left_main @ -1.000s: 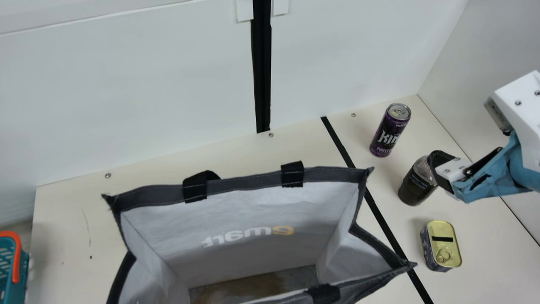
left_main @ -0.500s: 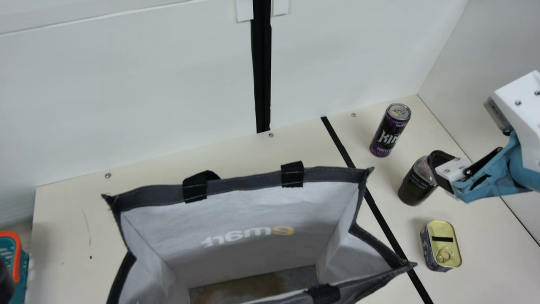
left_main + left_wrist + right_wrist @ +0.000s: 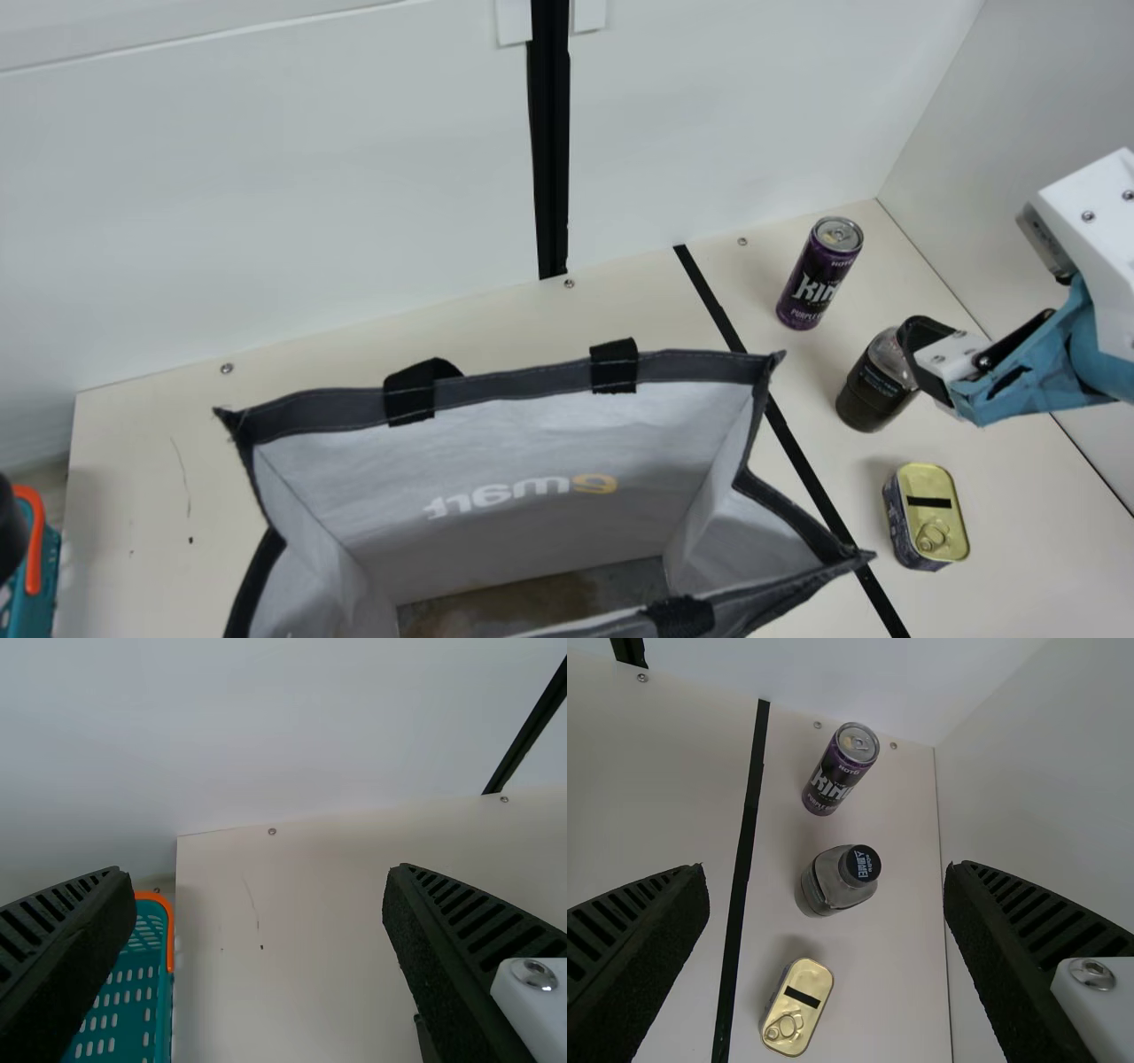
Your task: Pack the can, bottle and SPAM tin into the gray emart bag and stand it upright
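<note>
Main view: at six o'clock the gray fabric emart bag [image 3: 514, 381] is seen upright, mouth open, and at eight a teal perforated plastic basket [image 3: 46, 567] is partly covered by the left gripper [image 3: 9, 529]. At three the right gripper [image 3: 923, 354] is held near the dark, black-capped clear bottle [image 3: 866, 394]. Both grippers' fingers are spread wide, with nothing gripped. From the upright bottle, the slim purple metal can [image 3: 813, 279] is found at eleven, the rounded gold-lidded SPAM tin [image 3: 937, 496] at five.
</note>
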Controlling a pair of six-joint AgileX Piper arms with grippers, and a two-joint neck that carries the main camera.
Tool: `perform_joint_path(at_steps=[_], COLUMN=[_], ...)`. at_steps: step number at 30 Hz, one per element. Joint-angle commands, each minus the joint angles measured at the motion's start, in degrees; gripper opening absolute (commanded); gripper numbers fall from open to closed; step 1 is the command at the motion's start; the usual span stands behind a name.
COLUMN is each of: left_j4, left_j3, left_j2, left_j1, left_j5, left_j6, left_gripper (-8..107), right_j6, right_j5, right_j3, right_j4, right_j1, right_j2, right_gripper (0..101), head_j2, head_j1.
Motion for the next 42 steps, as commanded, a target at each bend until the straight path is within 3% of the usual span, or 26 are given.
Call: perform_joint_path(at_steps=[1,19,42], left_j4=[-0.56,-8.73,-16.61], left_j3=[-1.27,-10.93,-27.70], left_j2=[0.66,7.05,16.74], left_j1=[0.02,0.39,-4.50], left_j5=[-0.07,-0.54,2.84], left_j6=[1.02,11.49,22.42], left_gripper=[90,90,90], right_j6=[0.00,0.00,0.00], right_j5=[0.00,0.00,0.00], right_j3=[0.00,0.00,0.00], right_j4=[0.00,0.00,0.00], right_j1=[0.00,0.00,0.00], right_j2=[0.00,0.00,0.00], right_gripper=[95,95,95], head_j2=[-0.05,-0.05,-0.05], head_j1=[-1.30,-1.30,-1.30])
